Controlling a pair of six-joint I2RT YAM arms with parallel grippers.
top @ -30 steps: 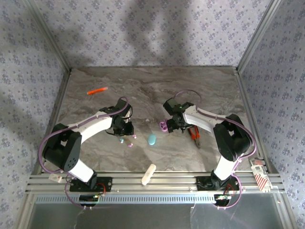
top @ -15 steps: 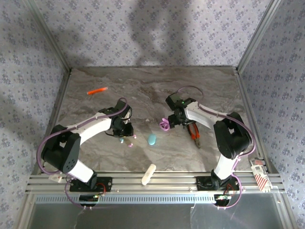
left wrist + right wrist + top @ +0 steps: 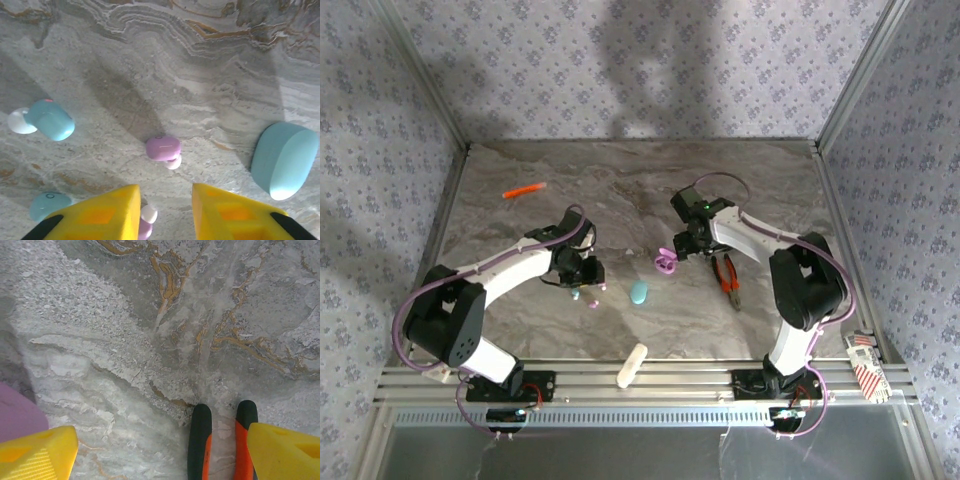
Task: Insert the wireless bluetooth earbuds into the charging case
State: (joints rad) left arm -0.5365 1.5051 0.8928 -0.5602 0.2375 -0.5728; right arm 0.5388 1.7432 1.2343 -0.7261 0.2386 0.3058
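While my left gripper (image 3: 162, 192) hangs partly open and empty, closing carelessly could flick the glossy pink earbud (image 3: 163, 149) at twelve o'clock across the surface (image 3: 200, 60).

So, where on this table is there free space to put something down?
Free: the back strip of the table beyond the orange marker, and the front band between the teal case and the rail. Crowded: the middle, with earbuds, teal case, pink case and pliers.

R gripper (image 3: 160, 452) now farther from pink case (image 3: 15, 417); L gripper (image 3: 165, 210) seemingly a bit wider.
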